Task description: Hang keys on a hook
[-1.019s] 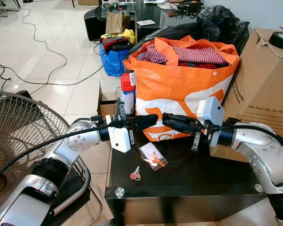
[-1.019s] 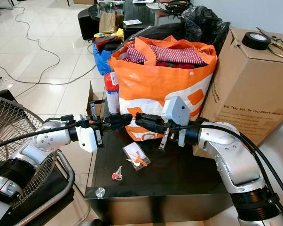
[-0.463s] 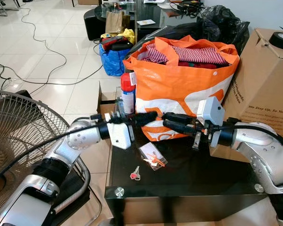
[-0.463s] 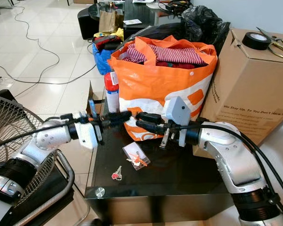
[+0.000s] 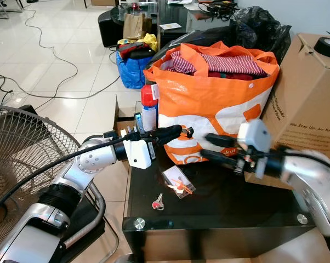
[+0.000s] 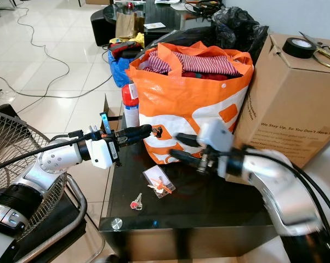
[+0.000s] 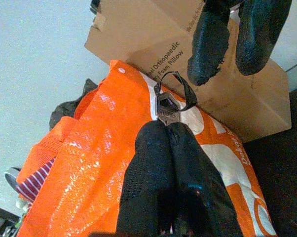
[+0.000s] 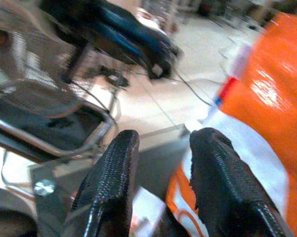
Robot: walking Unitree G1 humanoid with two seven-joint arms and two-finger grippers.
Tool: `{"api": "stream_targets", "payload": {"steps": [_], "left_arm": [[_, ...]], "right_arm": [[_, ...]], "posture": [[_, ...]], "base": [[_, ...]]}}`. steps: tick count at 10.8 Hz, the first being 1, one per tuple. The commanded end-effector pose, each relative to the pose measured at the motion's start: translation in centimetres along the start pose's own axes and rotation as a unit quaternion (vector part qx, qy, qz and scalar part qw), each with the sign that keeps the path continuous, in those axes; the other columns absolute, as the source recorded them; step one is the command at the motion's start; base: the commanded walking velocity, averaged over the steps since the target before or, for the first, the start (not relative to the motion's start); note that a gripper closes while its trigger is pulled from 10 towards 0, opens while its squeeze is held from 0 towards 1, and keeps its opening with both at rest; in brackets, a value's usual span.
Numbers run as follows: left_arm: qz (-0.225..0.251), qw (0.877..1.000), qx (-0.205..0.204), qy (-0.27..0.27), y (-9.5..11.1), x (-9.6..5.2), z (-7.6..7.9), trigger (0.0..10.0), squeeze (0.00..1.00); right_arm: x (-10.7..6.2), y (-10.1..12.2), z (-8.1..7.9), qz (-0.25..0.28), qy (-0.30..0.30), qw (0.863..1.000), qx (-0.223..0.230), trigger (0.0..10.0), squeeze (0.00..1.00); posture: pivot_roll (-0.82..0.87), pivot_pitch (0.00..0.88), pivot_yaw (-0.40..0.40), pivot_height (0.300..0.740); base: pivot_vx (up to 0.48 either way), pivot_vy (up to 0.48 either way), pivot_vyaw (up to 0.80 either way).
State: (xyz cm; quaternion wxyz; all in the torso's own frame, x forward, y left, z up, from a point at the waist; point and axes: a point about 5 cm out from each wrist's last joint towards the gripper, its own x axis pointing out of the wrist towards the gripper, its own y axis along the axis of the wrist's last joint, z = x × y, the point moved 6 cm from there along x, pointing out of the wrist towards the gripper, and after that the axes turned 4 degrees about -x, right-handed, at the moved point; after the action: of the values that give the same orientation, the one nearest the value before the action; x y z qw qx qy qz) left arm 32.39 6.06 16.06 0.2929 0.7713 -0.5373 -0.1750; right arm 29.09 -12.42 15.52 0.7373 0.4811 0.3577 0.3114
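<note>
**Left gripper held a small dark ring above the table, right gripper stood off**

The left gripper (image 5: 176,130) was pinched closed on a small dark key ring (image 7: 170,96), carried in the air in front of the orange bag (image 5: 220,104). Its long fingers ran roughly level, pointing toward 3 o'clock in the head views, with the ring sticking out past the tips.

The right gripper (image 6: 181,147) lay at about 4 o'clock from that ring, near but apart, its fingers spread with a clear gap and holding nothing. It pointed back toward 9 o'clock, so the two grippers faced each other, tips not touching.

On the black table (image 5: 236,213), a red-headed key (image 5: 157,203) lay at about 6 o'clock from the left gripper, with a clear packet of keys (image 5: 178,182) just beyond it.

No hook could be made out. Judging by this, the left arm was the one carrying the load, and the next move would depend on finding the hook.
</note>
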Motion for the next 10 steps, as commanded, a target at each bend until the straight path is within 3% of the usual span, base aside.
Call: {"api": "stream_targets", "payload": {"steps": [1,2,3,4,5,6,7,8,9,10], "left_arm": [[-0.005,1.0,-0.016,0.013,-0.2,-0.1,-0.6,0.0,0.0],[-0.014,0.998,-0.043,0.034,-0.6,0.0,-0.9,0.0,0.0],[-0.054,0.983,-0.144,0.103,-2.3,0.2,-2.2,0.2,0.0],[-0.09,0.961,-0.219,0.141,-3.9,0.0,-2.2,0.0,0.0],[-0.115,0.943,-0.264,0.169,-5.1,-0.1,-2.0,0.0,0.0],[-0.165,0.912,-0.336,0.169,-6.9,-0.3,0.0,0.0,0.0],[-0.194,0.901,-0.355,0.156,-7.5,-0.9,1.5,0.0,0.0],[-0.234,0.878,-0.375,0.181,-8.7,-2.2,1.9,0.0,0.0],[-0.246,0.868,-0.379,0.205,-9.2,-2.7,1.5,0.0,0.0],[-0.262,0.855,-0.387,0.226,-9.7,-3.0,1.5,0.2,0.0]], "right_arm": [[-0.9,-0.3,1.5,-0.009,-0.057,0.998,-0.02,10.0,1.0],[-1.6,-1.1,1.6,-0.008,-0.09,0.996,0.015,10.0,1.0],[-2.5,-2.3,1.7,-0.011,-0.146,0.988,0.049,10.0,1.0],[-3.1,-3.6,2.6,-0.011,-0.248,0.964,0.098,10.0,1.0],[-3.4,-4.4,2.4,-0.005,-0.309,0.94,0.144,10.0,1.0],[-4.6,-6.8,2.2,-0.025,-0.417,0.883,0.213,10.0,1.0],[-5.2,-7.8,1.8,-0.032,-0.449,0.858,0.246,10.0,1.0],[-5.7,-8.8,1.1,-0.065,-0.471,0.84,0.26,10.0,1.0],[-5.5,-8.8,0.6,-0.08,-0.467,0.843,0.256,10.0,1.0],[-4.8,-7.3,0.3,-0.042,-0.448,0.861,0.236,10.0,1.0]], "posture": [[-0.07,0.0,0.021,0.74],[-0.07,0.0,0.03,0.74],[-0.08,0.0,0.039,0.74],[-0.09,0.0,0.047,0.74],[-0.1,0.0,0.06,0.74],[-0.12,0.0,0.082,0.74],[-0.14,0.0,0.104,0.74],[-0.17,0.0,0.128,0.74],[-0.19,0.0,0.145,0.74],[-0.2,0.0,0.148,0.74]], "base": [[0.0,0.0,0.0],[0.0,0.0,0.0],[0.0,0.0,0.0],[0.0,0.0,0.0],[0.0,0.0,0.0],[0.0,0.0,0.0],[0.0,0.0,0.0],[0.0,0.0,0.0],[0.0,0.0,0.0],[0.0,0.0,0.0]]}}
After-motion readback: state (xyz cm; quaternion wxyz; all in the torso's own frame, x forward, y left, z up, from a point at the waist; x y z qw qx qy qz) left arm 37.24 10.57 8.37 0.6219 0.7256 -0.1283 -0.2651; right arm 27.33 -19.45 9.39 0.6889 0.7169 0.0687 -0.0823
